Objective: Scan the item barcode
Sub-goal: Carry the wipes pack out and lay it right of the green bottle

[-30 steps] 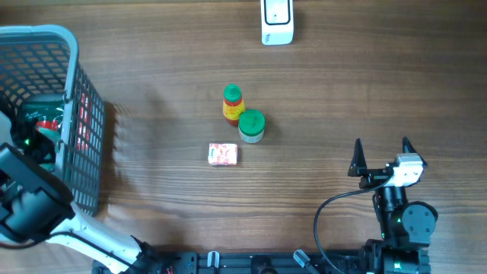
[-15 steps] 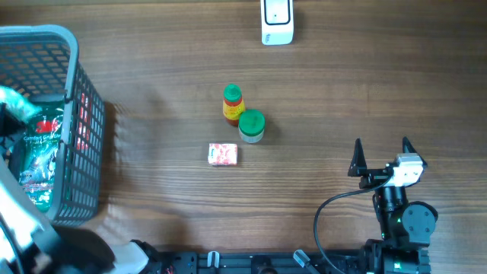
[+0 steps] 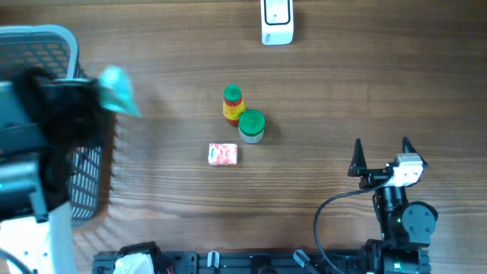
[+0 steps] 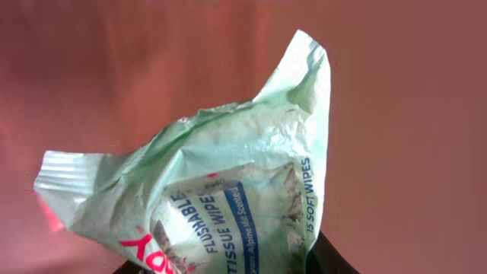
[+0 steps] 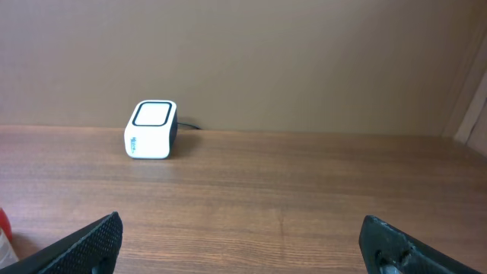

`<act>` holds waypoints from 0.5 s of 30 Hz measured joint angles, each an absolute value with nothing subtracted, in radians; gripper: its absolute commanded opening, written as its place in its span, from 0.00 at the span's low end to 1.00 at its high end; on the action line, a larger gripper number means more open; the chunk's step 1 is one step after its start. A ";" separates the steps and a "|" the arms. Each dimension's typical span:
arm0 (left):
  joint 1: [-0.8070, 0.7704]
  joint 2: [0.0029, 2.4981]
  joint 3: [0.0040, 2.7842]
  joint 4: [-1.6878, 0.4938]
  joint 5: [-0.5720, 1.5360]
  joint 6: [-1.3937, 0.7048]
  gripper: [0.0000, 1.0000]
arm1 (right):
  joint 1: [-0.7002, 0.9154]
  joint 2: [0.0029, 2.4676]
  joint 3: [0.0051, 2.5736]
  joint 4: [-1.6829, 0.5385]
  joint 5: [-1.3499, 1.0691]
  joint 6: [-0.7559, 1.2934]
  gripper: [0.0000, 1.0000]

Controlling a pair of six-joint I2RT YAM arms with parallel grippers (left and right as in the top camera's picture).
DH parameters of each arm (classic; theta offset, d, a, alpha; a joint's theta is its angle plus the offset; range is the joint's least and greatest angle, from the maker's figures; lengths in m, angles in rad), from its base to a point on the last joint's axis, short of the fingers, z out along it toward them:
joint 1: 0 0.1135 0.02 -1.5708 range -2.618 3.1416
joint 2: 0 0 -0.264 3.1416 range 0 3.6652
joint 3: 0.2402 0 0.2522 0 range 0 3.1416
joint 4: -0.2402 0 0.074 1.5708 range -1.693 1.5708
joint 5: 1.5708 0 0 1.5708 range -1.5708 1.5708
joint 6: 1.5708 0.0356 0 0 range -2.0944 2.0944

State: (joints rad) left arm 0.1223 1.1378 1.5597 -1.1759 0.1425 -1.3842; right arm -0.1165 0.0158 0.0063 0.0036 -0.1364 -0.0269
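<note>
At the left side of the counter [image 3: 342, 84], the left tool [image 3: 87, 99] pinched a mint-green pack of wipes [image 4: 236, 175] by its lower end, its dark jaws just showing under the crumpled wrapper. Seen from overhead, the arm was a dark blur over the grey basket [image 3: 46, 34], and a corner of the pack poked out toward the counter's middle. Near the centre a bottle [image 3: 232, 104] with a green cap stood right beside a jar [image 3: 252, 125] with a green lid. A small pink-and-white packet [image 3: 223, 154] lay near them. The white scanner [image 3: 277, 21] sat at the far edge, well apart from the pack. On the right, the right tool [image 3: 381, 156] was empty, its jaws spread wide and facing the scanner.
</note>
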 measured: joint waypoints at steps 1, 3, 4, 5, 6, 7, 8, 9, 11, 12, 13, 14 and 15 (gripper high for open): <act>0.043 1.149 1.560 -1.205 0.110 -1.379 0.26 | -0.117 0.016 0.006 0.004 -0.136 -0.027 1.00; -0.081 1.179 1.560 -1.228 0.076 -1.372 0.25 | -0.117 0.016 0.006 0.004 -0.136 -0.027 1.00; -0.156 1.204 1.560 -1.227 0.054 -1.369 0.24 | -0.117 0.016 0.006 0.004 -0.136 -0.027 1.00; -0.220 1.230 1.560 -1.223 0.039 -1.365 0.24 | -0.117 0.016 0.006 0.004 -0.136 -0.027 1.00; -0.293 1.264 1.560 -1.211 0.024 -1.364 0.23 | -0.117 0.016 0.006 0.004 -0.136 -0.027 1.00; -0.354 1.296 1.560 -1.197 0.011 -1.362 0.23 | -0.117 0.016 0.006 0.004 -0.136 -0.027 1.00; -0.415 1.331 1.560 -1.181 -0.004 -1.362 0.23 | -0.117 0.016 0.006 0.004 -0.136 -0.027 1.00; -0.456 1.356 1.560 -1.169 -0.011 -1.362 0.23 | -0.117 0.016 0.006 0.004 -0.136 -0.027 1.00; -0.553 1.421 1.560 -1.150 -0.037 -1.361 0.24 | -0.117 0.016 0.006 0.004 -0.136 -0.027 1.00; -0.609 1.463 1.560 -1.145 -0.052 -1.359 0.24 | -0.117 0.016 0.006 0.004 -0.136 -0.027 1.00; -0.660 1.504 1.560 -1.141 -0.068 -1.358 0.26 | -0.117 0.016 0.006 0.004 -0.136 -0.027 1.00; -0.695 1.535 1.560 -1.140 -0.080 -1.357 0.27 | -0.117 0.016 0.006 0.004 -0.136 -0.027 0.98; -0.739 1.576 1.560 -1.141 -0.097 -1.354 0.29 | -0.117 0.016 0.006 0.004 -0.136 -0.027 1.00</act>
State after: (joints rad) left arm -0.7387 1.5764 1.5597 -1.1408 -0.0967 -1.3544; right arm -0.1165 0.0158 0.0063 0.0036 -0.1364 -0.0269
